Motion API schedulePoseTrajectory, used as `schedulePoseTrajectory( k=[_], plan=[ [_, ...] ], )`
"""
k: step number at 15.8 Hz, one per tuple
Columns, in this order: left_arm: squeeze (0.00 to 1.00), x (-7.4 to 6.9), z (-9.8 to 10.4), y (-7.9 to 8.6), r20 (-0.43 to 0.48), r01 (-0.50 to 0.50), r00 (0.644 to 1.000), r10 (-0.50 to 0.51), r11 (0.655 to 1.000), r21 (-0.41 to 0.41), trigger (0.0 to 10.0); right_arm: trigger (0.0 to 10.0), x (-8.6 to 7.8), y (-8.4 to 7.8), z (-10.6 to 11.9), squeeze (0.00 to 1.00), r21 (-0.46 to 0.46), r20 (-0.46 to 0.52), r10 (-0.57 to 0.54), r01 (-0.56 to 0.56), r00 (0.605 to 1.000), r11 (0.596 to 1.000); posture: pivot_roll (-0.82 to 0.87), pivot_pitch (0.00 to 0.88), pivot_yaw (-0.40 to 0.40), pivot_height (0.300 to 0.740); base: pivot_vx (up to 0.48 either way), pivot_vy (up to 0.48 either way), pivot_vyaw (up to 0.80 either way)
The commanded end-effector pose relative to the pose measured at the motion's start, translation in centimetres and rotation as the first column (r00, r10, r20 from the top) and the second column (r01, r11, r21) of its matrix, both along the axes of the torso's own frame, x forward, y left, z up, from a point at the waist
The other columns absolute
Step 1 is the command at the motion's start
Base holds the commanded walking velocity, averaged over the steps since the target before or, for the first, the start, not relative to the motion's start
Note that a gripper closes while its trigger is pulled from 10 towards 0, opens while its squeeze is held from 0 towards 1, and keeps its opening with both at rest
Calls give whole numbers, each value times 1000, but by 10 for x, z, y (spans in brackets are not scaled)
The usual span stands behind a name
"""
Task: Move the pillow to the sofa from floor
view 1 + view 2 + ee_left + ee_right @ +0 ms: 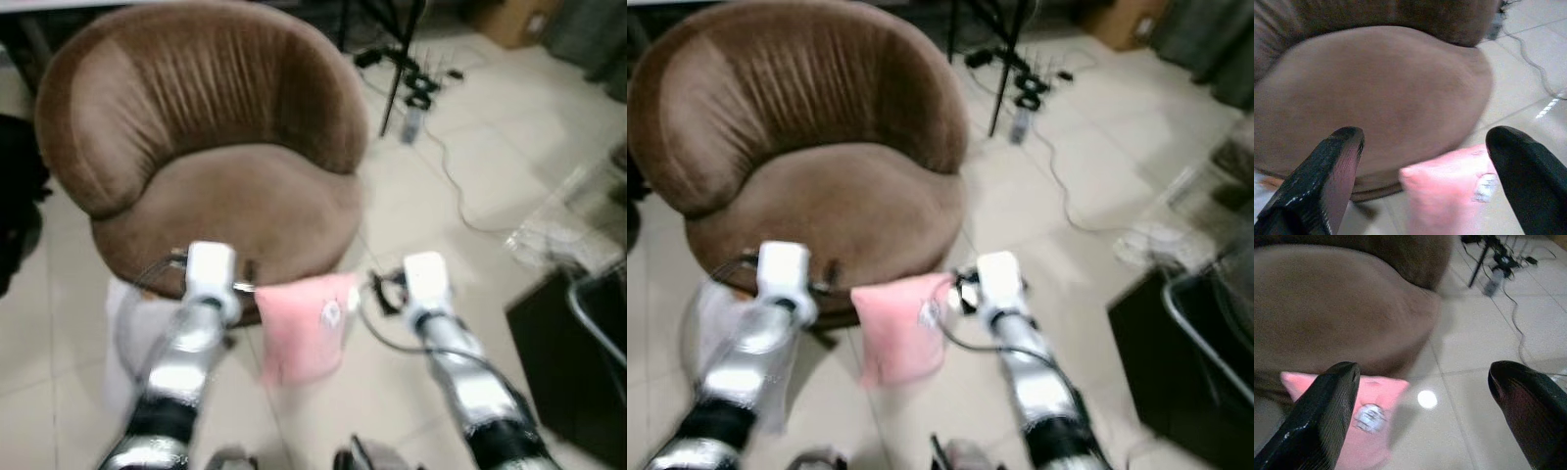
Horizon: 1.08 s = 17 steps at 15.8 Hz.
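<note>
The small pink fabric pillow (302, 328) lies on the floor beyond our two grippers, left gripper (1420, 161) and right gripper (1422, 401), both fingers spread, just before the round brown velvet sofa chair (225, 186). Grasping, lifting and placing remain.

Even indoor light, all 4 views motion-blurred, glare spot on floor tiles (1426, 399), soft shadows.

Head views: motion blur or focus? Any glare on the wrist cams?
Both eye views smeared throughout, round brown velvet chair and pink pillow soft; left wrist view blurred on the pillow; right wrist view has a bright glare spot on the glossy tile floor.
</note>
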State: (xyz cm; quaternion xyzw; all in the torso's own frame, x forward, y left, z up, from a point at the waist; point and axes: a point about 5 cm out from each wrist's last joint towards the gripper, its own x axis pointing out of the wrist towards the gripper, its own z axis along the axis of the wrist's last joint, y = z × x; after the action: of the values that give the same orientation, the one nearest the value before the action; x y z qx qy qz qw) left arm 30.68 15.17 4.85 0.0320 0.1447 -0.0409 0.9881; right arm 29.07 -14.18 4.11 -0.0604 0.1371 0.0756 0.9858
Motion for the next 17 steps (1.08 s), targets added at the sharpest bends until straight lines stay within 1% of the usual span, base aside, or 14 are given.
schedulePoseTrajectory(
  k=[1, 2, 3, 4, 6, 9, 10, 11, 12, 13, 14, 16, 17],
  plan=[
    [1000, 0, 2, 9, -6, -13, 1000, 14, 999, 51, 10000, 10000, 3, 5, 4, 0, 14, 10, 11, -11, 1000, 1000, -20, 142, -98, 740, 446, 0, 500],
    [1000, 0, 0, 9, -15, -13, 1000, 14, 998, 54, 10000, 10000, 3, 4, 3, 0, 16, 5, 5, -5, 1000, 1000, -22, 143, -98, 740, 398, -266, 500],
    [1000, -1, 0, 9, -12, -15, 1000, 16, 999, 40, 10000, 10000, 2, 4, 3, 0, 22, 1, 1, -1, 1000, 1000, -24, 144, -98, 740, 398, -266, 500],
    [1000, -1, 0, 9, -12, -10, 1000, 10, 999, 49, 10000, 10000, 2, 6, 2, 0, 9, 0, 20, -20, 1000, 1000, -25, 147, -97, 740, 394, -266, 500],
    [1000, -1, -1, 9, -23, -11, 1000, 12, 998, 62, 10000, 10000, 1, 5, 1, 0, 4, -3, 14, -14, 1000, 1000, -25, 149, -96, 740, 394, -272, 500],
    [1000, -3, -3, 11, -43, -18, 999, 22, 996, 92, 10000, 10000, 0, 5, 1, 0, 19, -8, 5, -4, 1000, 1000, -24, 151, -97, 740, 393, -273, 498],
    [1000, -4, -6, 13, -56, -20, 998, 26, 993, 113, 10000, 10000, 0, 5, 0, 0, 22, -12, -7, 7, 1000, 1000, -24, 154, -96, 740, 390, -277, 0],
    [1000, -5, -7, 13, -58, 1, 998, 6, 993, 116, 10000, 10000, 1, 7, 2, 0, 40, -3, 0, 0, 1000, 999, -25, 157, -96, 740, 274, -394, 0],
    [1000, -6, -7, 12, -60, 13, 998, -6, 994, 112, 10000, 10000, 1, 7, 3, 0, 32, 1, 3, -3, 1000, 999, -25, 157, -96, 740, 274, -394, 0],
    [541, -7, -6, 11, -54, 22, 998, -17, 994, 110, 10000, 10000, 0, 8, 3, 0, 33, 4, 7, -7, 1000, 999, -25, 160, -95, 740, 0, -442, 0],
    [0, -7, -6, 11, -57, 13, 998, -8, 994, 104, 10000, 10000, -1, 9, 2, 0, 36, -1, 9, -9, 1000, 999, -24, 161, -95, 740, 0, -454, 0],
    [0, -6, -6, 13, -58, 3, 998, 3, 995, 104, 10000, 10000, -2, 10, 1, 0, 36, -8, 18, -17, 1000, 999, -24, 164, -96, 740, 0, -454, 0],
    [0, -6, -6, 12, -59, 16, 998, -9, 993, 114, 10000, 10000, -3, 10, 1, 0, 35, -10, 24, -23, 1000, 999, -24, 166, -95, 740, 0, -454, 0]
  ],
)
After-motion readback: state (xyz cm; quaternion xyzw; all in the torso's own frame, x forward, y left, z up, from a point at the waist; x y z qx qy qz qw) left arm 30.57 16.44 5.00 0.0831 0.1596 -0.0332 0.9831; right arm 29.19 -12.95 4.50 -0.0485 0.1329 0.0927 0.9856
